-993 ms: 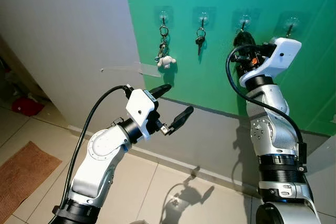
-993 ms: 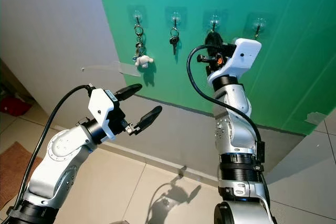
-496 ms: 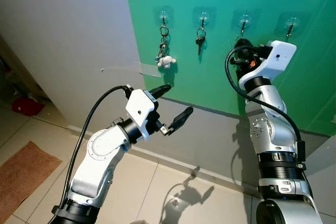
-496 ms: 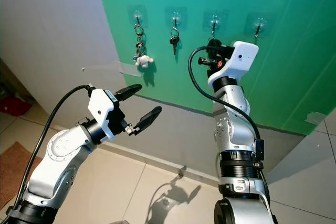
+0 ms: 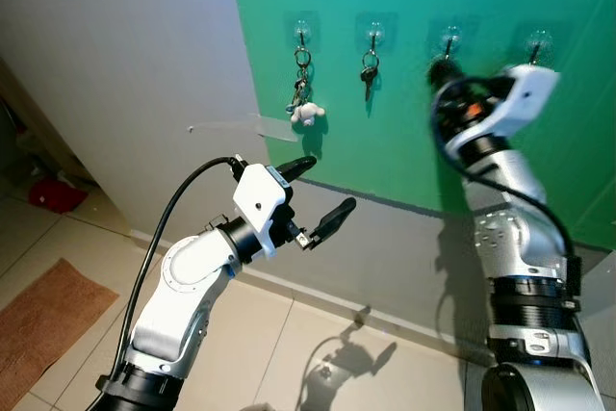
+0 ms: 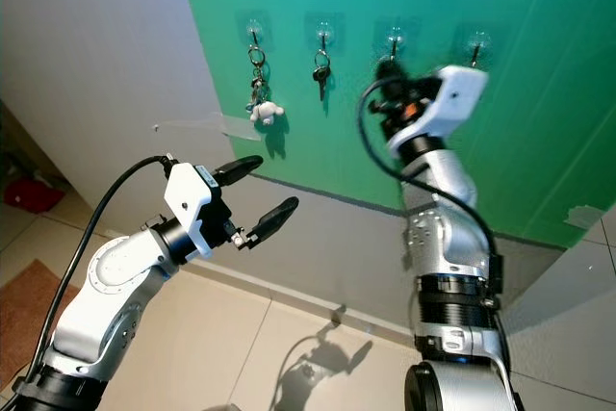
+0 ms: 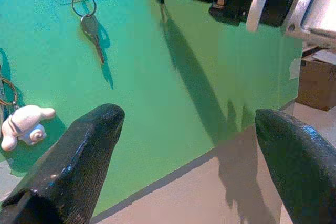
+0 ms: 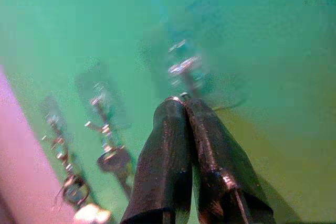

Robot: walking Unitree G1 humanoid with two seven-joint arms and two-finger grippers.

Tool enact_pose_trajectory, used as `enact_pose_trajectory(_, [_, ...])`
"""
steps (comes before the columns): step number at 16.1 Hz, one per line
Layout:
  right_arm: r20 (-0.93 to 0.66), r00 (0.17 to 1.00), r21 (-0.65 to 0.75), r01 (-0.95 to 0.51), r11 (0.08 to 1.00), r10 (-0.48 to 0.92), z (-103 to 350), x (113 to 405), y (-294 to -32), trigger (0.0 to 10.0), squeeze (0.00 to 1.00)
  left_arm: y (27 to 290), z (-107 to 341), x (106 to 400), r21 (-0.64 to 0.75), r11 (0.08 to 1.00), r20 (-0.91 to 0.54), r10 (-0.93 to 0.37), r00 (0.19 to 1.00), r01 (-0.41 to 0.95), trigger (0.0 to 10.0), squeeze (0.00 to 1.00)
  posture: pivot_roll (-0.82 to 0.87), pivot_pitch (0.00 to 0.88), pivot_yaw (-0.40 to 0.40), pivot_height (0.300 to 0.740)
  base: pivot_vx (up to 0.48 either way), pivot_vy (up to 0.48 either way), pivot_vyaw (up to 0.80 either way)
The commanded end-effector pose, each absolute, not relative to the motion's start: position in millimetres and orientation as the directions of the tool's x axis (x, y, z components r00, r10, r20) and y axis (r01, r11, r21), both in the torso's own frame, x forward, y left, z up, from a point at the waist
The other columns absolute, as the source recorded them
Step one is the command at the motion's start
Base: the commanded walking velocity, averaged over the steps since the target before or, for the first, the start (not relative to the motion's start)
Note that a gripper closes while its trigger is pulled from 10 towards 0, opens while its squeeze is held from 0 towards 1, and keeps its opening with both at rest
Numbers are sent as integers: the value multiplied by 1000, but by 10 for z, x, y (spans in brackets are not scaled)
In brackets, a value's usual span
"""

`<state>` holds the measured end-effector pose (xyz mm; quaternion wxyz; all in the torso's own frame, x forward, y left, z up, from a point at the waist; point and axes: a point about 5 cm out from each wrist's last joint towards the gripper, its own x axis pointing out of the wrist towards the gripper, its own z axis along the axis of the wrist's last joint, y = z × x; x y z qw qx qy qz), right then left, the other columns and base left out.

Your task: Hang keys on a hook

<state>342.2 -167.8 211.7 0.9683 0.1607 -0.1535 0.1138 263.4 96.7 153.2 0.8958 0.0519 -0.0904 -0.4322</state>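
Observation:
Four clear stick-on hooks run in a row on the green wall (image 5: 385,151). The first carries keys with a white plush charm (image 5: 305,111), the second a single key (image 5: 367,74). My right gripper (image 5: 442,68) is raised to the third hook (image 5: 449,38). In the right wrist view its fingers (image 8: 163,145) are pressed shut, with a thin metal key ring (image 8: 180,96) glinting at their tips just under that hook (image 8: 182,68). Any keys below the ring are hidden. My left gripper (image 5: 324,186) hovers open and empty, lower and to the left.
The fourth hook (image 5: 537,42) at the right is bare. A grey band runs along the wall's base above the tiled floor (image 5: 289,353). A brown mat (image 5: 43,320) and a red object (image 5: 48,194) lie at the far left. A strip of tape (image 5: 236,127) is stuck on the grey wall.
My right arm has swung its wrist to the right and kept the gripper tip at the third hook. The left arm has held still.

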Motion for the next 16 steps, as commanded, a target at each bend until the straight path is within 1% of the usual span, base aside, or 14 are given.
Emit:
enact_pose_trajectory(1, [356, 925, 301, -246, 922, 131, 2169, 3409, -1721, 10000, 0, 970, 1541, 2645, 182, 614, 109, -789, 605, 768, 10000, 0, -26, 0, 91, 740, 0, 0, 0])
enact_pose_trajectory(4, [326, 937, 321, -234, 918, 125, 2152, 3440, -1735, 10000, 0, 975, 1542, 2647, 182, 615, 108, -788, 606, 767, 10000, 0, -24, 0, 88, 740, 0, 0, 0])
enact_pose_trajectory(8, [306, 944, 341, -232, 911, 125, 2143, 3475, -1676, 10000, 0, 982, 1543, 2647, 183, 615, 108, -788, 606, 767, 10000, 0, -22, 0, 89, 740, 0, 0, 0])
enact_pose_trajectory(16, [338, 933, 334, -239, 912, 121, 2214, 3354, -1748, 10000, 0, 972, 1537, 2642, 183, 603, 102, -797, 595, 776, 10000, 0, -28, 0, 102, 740, 0, 0, 0])
